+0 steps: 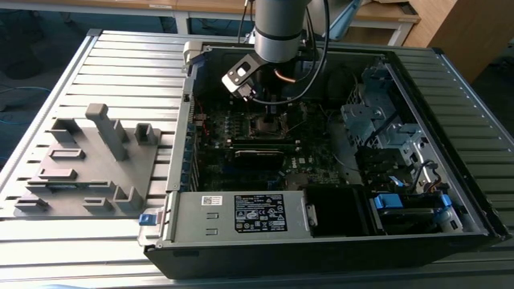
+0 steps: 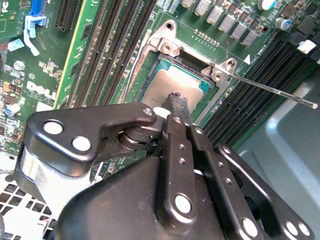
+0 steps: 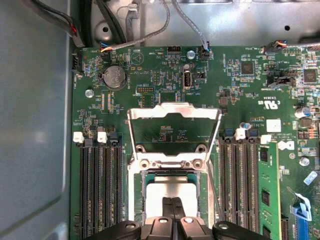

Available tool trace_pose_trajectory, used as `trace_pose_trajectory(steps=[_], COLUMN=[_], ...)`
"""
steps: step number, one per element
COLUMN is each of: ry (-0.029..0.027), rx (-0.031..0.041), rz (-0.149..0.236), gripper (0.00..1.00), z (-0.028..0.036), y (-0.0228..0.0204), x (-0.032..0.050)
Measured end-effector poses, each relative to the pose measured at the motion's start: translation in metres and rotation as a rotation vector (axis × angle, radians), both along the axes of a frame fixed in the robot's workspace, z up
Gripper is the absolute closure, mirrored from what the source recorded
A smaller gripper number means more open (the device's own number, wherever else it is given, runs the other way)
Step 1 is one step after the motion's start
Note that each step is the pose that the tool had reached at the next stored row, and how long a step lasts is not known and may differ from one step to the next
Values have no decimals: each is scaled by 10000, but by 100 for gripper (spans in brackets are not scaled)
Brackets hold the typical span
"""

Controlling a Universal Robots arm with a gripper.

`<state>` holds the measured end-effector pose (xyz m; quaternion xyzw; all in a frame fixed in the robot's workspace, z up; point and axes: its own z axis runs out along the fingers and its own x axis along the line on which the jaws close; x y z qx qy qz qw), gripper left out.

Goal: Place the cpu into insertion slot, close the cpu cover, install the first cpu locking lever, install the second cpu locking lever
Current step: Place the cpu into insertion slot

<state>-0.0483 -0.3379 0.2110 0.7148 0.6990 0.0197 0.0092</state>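
Observation:
The cpu [image 3: 159,189] lies flat in the insertion slot [image 3: 136,200], its silvery face [image 2: 167,86] up. The cpu cover [image 3: 174,111] stands raised open behind the socket, and board shows through its window. A thin locking lever [image 2: 272,90] sticks out free from the socket's corner. My gripper [image 3: 174,206] is shut with nothing between its black fingers [image 2: 176,102], whose tips are right over the cpu's face; I cannot tell if they touch it. In the exterior view the gripper [image 1: 268,101] hangs inside the computer case just above the socket [image 1: 270,125].
Black memory slots [image 3: 100,185] flank the socket, with a green memory stick [image 3: 267,190] in one. The case wall [image 3: 35,125] rises close beside the board. Outside the case, a grey fixture [image 1: 88,162] sits on the slatted table. A drive cage [image 1: 377,120] and power supply [image 1: 241,214] crowd the case.

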Motion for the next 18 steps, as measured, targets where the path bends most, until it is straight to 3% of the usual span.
trace_pose_trajectory(steps=[18], ry=[0], rx=[-1], rz=[0], gripper=[89], z=[-73], y=[0], x=[-4])
